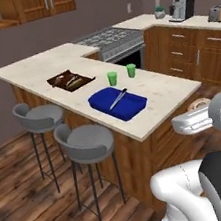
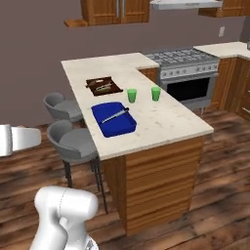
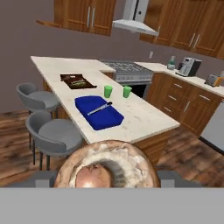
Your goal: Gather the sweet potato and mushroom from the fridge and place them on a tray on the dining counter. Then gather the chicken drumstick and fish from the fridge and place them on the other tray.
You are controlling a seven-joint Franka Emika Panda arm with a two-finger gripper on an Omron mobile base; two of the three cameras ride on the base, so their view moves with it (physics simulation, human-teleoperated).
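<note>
The gripper (image 3: 107, 181) was clenched on a mushroom (image 3: 107, 168) — in the hand view its brown speckled cap bulged up between the two dark fingertips (image 3: 43, 179), stem end facing the camera. In the left base view the same mushroom (image 1: 198, 104) peeked out just past the white forearm, off the near corner of the bench and above the wood floor.

Ahead stood the dining counter (image 1: 170, 90), called here the bench, its pale top carrying two trays. The blue tray (image 1: 117, 103) lay nearer the robot with a slim grey utensil (image 1: 118, 99) resting slantwise in it; the dark brown tray (image 1: 71, 80) sat farther along, well apart from the blue one. Two green cups (image 1: 112, 78) stood upright between the trays and the stove (image 1: 111, 39) side. Two grey round stools (image 1: 85, 143) stood in front of the bench.
</note>
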